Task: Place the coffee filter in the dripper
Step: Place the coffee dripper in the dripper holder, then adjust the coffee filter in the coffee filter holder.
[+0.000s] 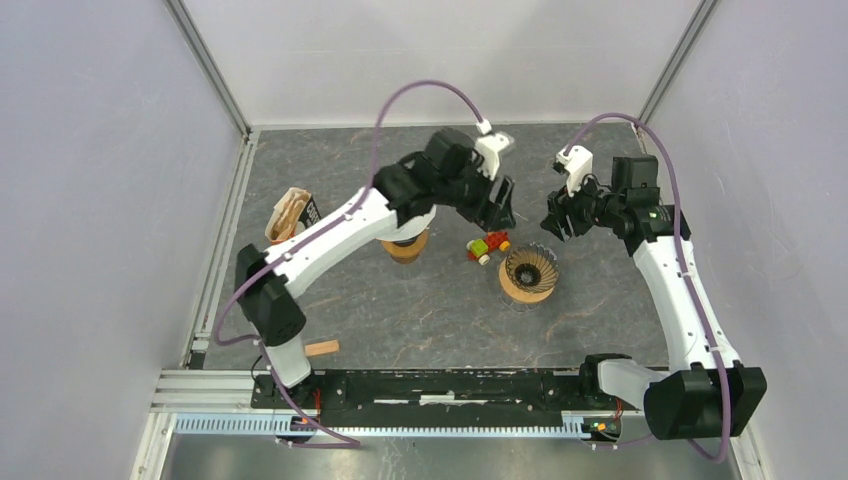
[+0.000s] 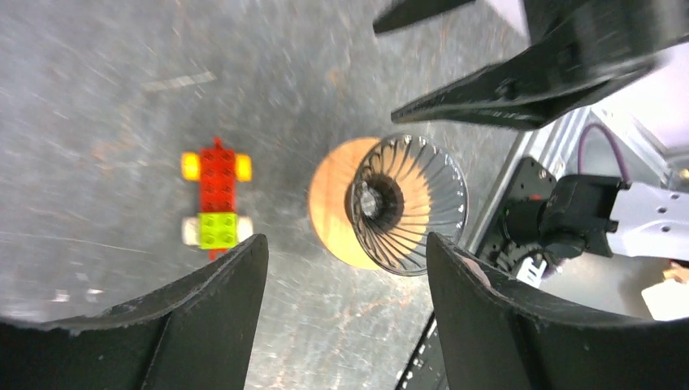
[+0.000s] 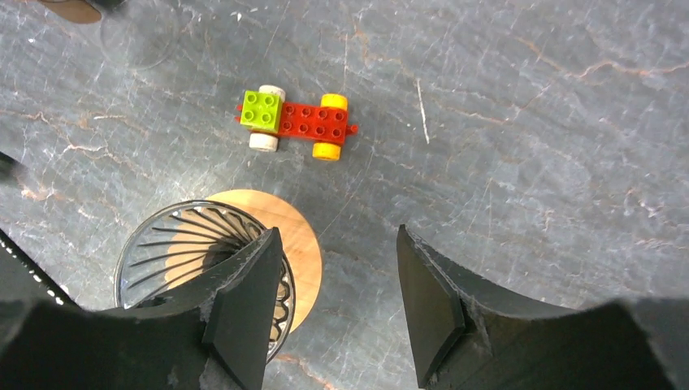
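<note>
grey, veined tabletop (image 1: 420, 310) is seen from the top camera, with both arms reached over its far half. the left gripper (image 1: 503, 215) and the right gripper (image 1: 556, 222) are held near each other above the table. the dripper (image 1: 528, 272), ribbed clear glass on a round wooden base, is stood just on the near side of them, between the two arms. a small toy car (image 1: 488, 246) of red, green and yellow bricks is laid just to the dripper's left. the coffee filter (image 1: 288, 212), a tan paper-like piece, is found by the left edge of the table, well apart from the dripper and from both grippers; whether it is one sheet or a stack cannot be told. a second wooden round (image 1: 405, 248) is mostly hidden under the left arm, and a short wooden piece (image 1: 322, 348) is laid near that arm's base.

from the left wrist, the left fingers (image 2: 219, 317) are seen spread apart with nothing between them. the dripper and the toy car are framed beyond them on the table, side by side and not touching. the right gripper's black fingers are caught at the upper right, also parted.

from the right wrist, the right fingers (image 3: 244, 309) are seen apart and nothing is gripped. the dripper is partly covered by one finger, and the toy car is laid beyond it, apart.
</note>
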